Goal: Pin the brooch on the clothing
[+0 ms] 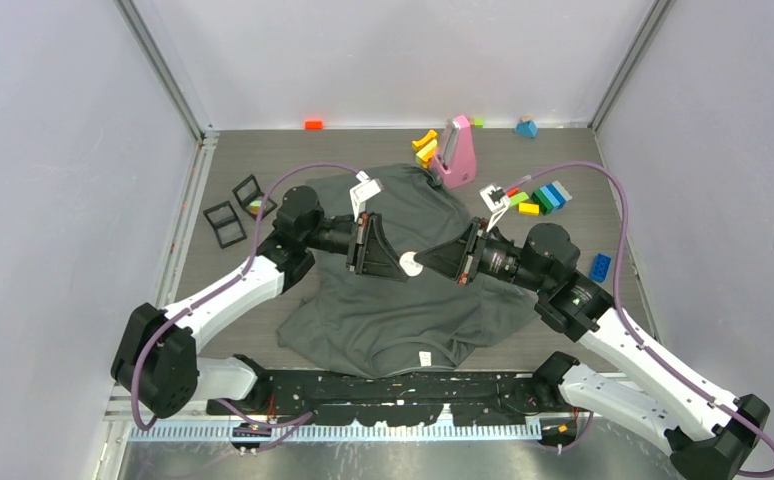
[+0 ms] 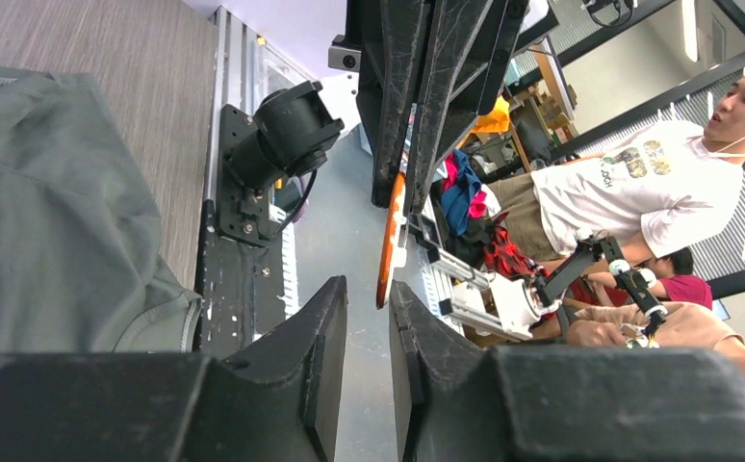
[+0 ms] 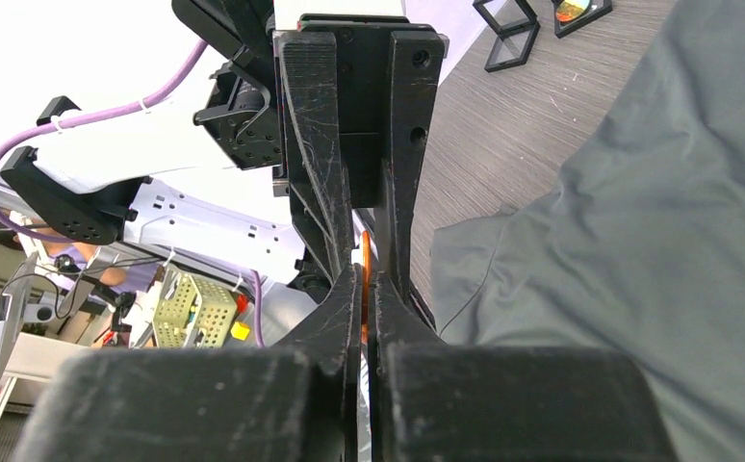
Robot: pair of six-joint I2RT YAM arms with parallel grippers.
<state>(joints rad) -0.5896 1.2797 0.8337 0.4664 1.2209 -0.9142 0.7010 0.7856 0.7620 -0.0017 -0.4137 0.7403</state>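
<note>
You are holding the brooch point(image 1: 411, 263) up in the air between your 2 grippers, over the middle of the dark grey T-shirt point(image 1: 383, 315). Your right gripper point(image 3: 362, 289) is squeezing 1 side of it tight between both fingers. From above, its round white face is pointing up. I think you are holding it out like this so the other arm can get at the pin.

Your left gripper point(image 2: 367, 294) is sitting just beside the brooch. Its fingers are standing a little apart, and nothing is between them.

The brooch is not touching the shirt, so the pinning is not done yet.

The T-shirt is lying spread out on the table point(image 1: 293, 150) under both arms, with its neck toward you. That is giving you lots of flat cloth to pin into.

The small white label point(image 1: 425, 358) inside the neck is showing, but it is too tiny to read. I am not seeing any words on the brooch.
</note>
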